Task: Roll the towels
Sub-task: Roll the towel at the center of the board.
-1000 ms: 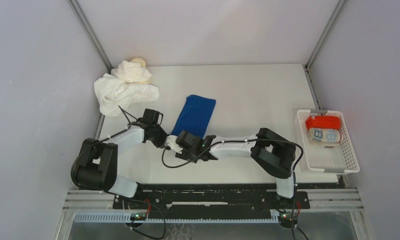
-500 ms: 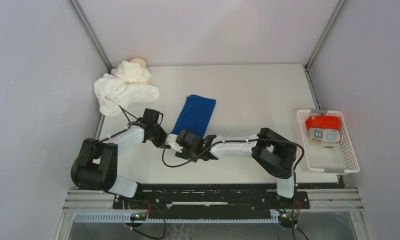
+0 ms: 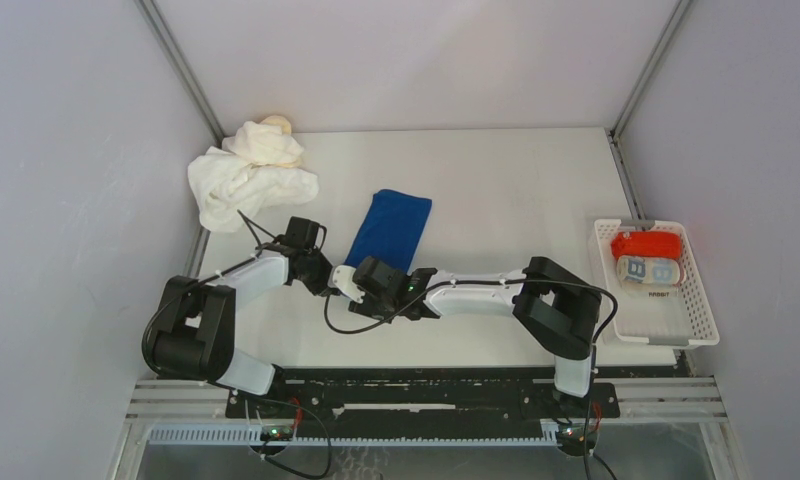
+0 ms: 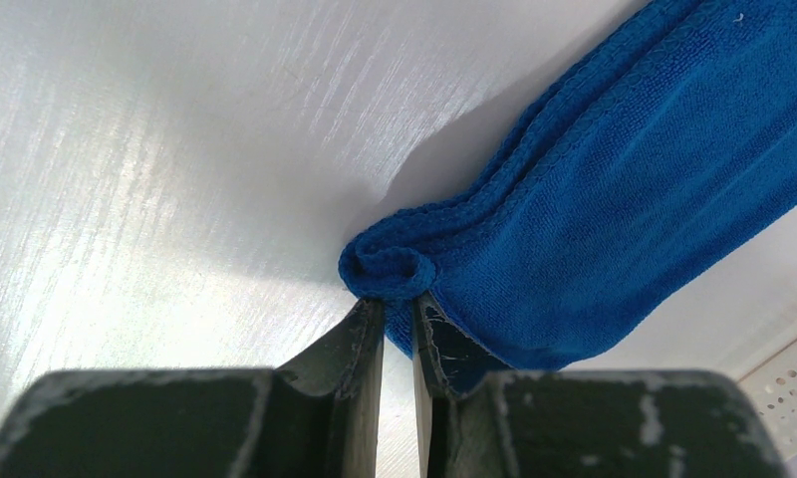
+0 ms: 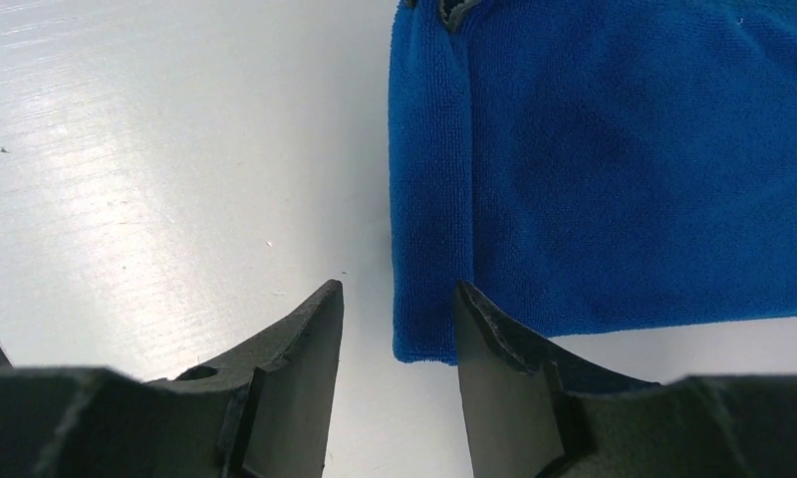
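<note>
Overhead view of a white table [image 3: 506, 190] inside a grey-walled enclosure, with two robot arms reaching in from the near edge.

Progress appears partial. Two towels, a red roll [image 3: 648, 243] and a light-blue patterned roll [image 3: 648, 270], lie side by side at the far end of a white slatted basket [image 3: 658, 315] on the right. A blue towel [image 3: 391, 232] lies mid-table, folded into a flat strip and not yet rolled beyond one small curl at its near corner. A heap of white and cream towels [image 3: 251, 180] sits untouched in the back left corner (a pale yellowish one peeks out behind it).

The left gripper [image 4: 398, 307] has its fingers pressed almost together, pinching that curled corner of the blue towel. The right gripper [image 5: 398, 299], just beside it, has its fingers spread apart, one over bare table and one over the cloth, straddling the towel's near edge without gripping it.

Room to move: bare table runs beyond the strip's far end, so rolling away from the arms looks unobstructed. The two wrists crowd each other at the near end. The heap sits against the left wall [image 3: 76, 200].
</note>
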You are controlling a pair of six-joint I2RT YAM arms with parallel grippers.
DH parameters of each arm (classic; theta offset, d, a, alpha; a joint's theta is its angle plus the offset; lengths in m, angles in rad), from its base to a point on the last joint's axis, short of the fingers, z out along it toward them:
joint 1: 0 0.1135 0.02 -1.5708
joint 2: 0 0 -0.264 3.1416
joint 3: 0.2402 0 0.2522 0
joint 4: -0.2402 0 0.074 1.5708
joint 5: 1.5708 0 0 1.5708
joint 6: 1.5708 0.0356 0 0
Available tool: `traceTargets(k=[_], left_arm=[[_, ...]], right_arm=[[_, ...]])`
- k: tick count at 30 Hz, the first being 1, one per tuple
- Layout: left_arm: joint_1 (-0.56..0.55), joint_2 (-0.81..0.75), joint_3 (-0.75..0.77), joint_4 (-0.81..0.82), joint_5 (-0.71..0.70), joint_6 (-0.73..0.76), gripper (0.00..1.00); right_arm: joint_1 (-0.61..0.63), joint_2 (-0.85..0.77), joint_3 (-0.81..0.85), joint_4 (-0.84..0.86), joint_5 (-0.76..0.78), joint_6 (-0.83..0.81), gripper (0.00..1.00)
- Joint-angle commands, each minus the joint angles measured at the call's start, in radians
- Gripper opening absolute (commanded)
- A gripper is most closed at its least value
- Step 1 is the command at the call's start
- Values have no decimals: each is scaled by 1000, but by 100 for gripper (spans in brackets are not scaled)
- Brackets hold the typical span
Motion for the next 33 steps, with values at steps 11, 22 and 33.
traceTargets(k=[11, 22, 33], left_arm=[[7, 32, 18, -52, -74, 46, 20], [7, 44, 27, -59, -78, 57, 20], [7, 56, 60, -82, -86, 69, 22]], right_arm=[[-18, 56, -13, 22, 43, -6, 44], [-79, 75, -5, -40, -8, 55, 47], [-76, 130, 17, -128, -48, 96, 35]])
